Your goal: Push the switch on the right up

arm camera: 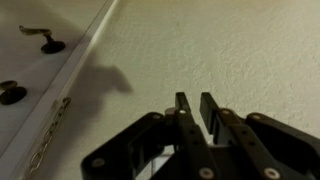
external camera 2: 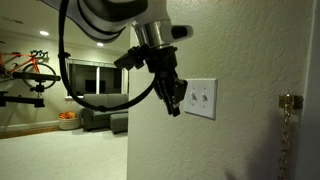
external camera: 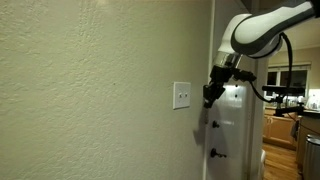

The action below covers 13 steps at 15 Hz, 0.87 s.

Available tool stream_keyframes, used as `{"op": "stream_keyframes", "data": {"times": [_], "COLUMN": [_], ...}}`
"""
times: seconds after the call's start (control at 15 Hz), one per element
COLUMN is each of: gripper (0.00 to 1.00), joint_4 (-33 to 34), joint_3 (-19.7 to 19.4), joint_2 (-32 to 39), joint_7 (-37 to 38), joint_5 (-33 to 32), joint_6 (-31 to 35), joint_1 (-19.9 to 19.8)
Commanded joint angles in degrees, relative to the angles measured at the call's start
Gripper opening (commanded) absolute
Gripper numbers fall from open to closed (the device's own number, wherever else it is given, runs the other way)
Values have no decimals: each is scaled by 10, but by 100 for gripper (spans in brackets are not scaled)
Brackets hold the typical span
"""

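The tiny pale right-hand toggle switch (external camera 2: 207,99) sits in a small white, nearly square wall plate (external camera 2: 200,112) on the cream textured wall (external camera: 90,90). The toggle is too small to tell whether it is up or down. Just beside the plate, the black two-fingered gripper (external camera 2: 174,106) hangs with its jaws drawn nearly together on nothing, and the wrist view shows only a slit between the fingers (arm camera: 207,112). Past the plate are a white door (external camera: 235,130), its dark lever handle and deadbolt and a brass door chain (external camera 2: 287,110).
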Motion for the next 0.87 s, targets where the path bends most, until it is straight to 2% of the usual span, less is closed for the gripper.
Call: {"op": "stream_keyframes", "data": {"times": [0.0, 0.47, 0.6, 0.67, 0.8], "gripper": [51, 96, 100, 92, 100], "joint_4": [-67, -142, -152, -121, -129], "joint_3": [6, 30, 35, 34, 37], "joint_2": [-37, -66, -73, -36, -43], "joint_7": [-22, -77, -78, -64, -66], "joint_5": [10, 11, 4, 6, 6], "joint_6": [-31, -73, -71, -63, -63], "joint_1": [12, 45, 49, 47, 49]}}
